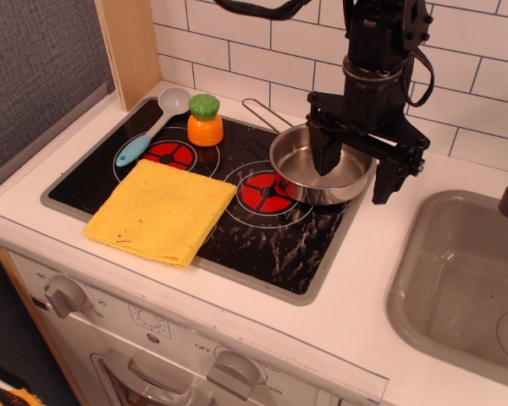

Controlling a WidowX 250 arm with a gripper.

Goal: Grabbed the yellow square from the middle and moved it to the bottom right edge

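Note:
The yellow square [162, 211] is a flat folded yellow cloth with small dark specks. It lies on the front left part of the black cooktop, overhanging the grey rim onto the white counter. The bottom right edge [311, 292] of the cooktop is its grey-rimmed front right corner, with nothing on it. My gripper [356, 169] hangs at the back right, well away from the cloth, its jaws spread wide and empty. One finger [325, 154] is over the steel pan [315, 167], the other [384, 181] is just past its right rim.
An orange toy carrot with a green top [205, 121] stands at the back of the cooktop. A spoon with a blue handle [152, 127] lies at the back left. A grey sink [470, 279] is on the right. Tiled wall behind; wooden panel at left.

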